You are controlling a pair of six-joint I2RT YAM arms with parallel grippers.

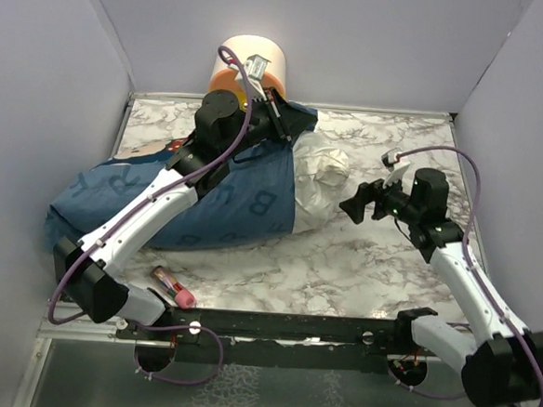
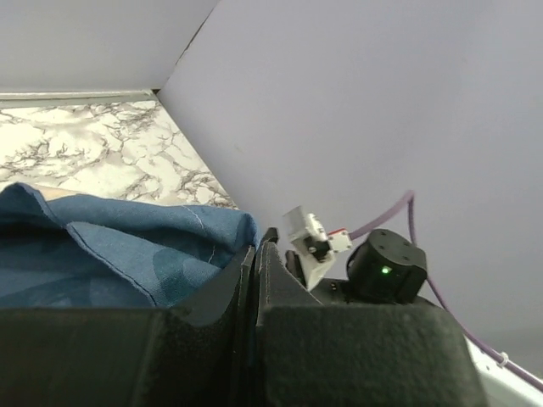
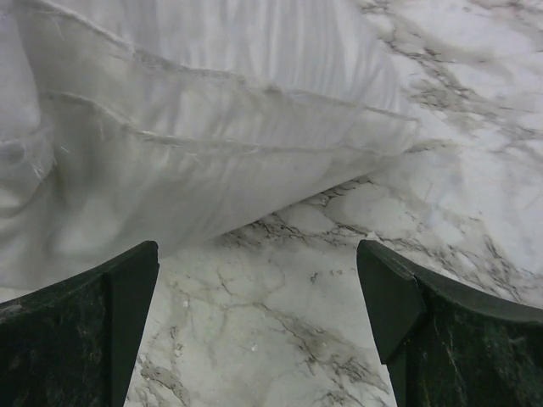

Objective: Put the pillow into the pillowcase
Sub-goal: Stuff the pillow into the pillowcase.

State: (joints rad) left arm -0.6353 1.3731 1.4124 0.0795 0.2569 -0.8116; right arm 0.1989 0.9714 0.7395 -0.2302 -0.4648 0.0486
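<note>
**Pillow end out of the case, left arm holding the cloth up**

A white marble-patterned table (image 1: 342, 264) with grey veins stood inside plain grey walls. At its back edge stood a cream-and-orange cylinder (image 1: 248, 67). Across the left and middle of the table lay the blue cloth pillowcase (image 1: 243, 206), printed with darker blue letters and bulging along its length. From its right-hand mouth the plump white fabric pillow (image 1: 320, 179) showed one crumpled end, which rested on the marble.

The left gripper (image 2: 255, 263) was clamped tight on a raised fold of the pillowcase's edge at the upper side of the mouth, near the cylinder. In the left wrist view the blue cloth ran in between the closed black fingers and hung away to the left.

The right gripper (image 1: 365, 205) hovered just beside the exposed end of the pillow, its jaws spread wide and holding nothing. In the right wrist view only bare marble showed between the two dark fingers (image 3: 102, 322), with the pillow's seamed white corner just ahead of them.

A small red-and-pink object (image 1: 174, 288) lay on the table near the left arm's base.
</note>
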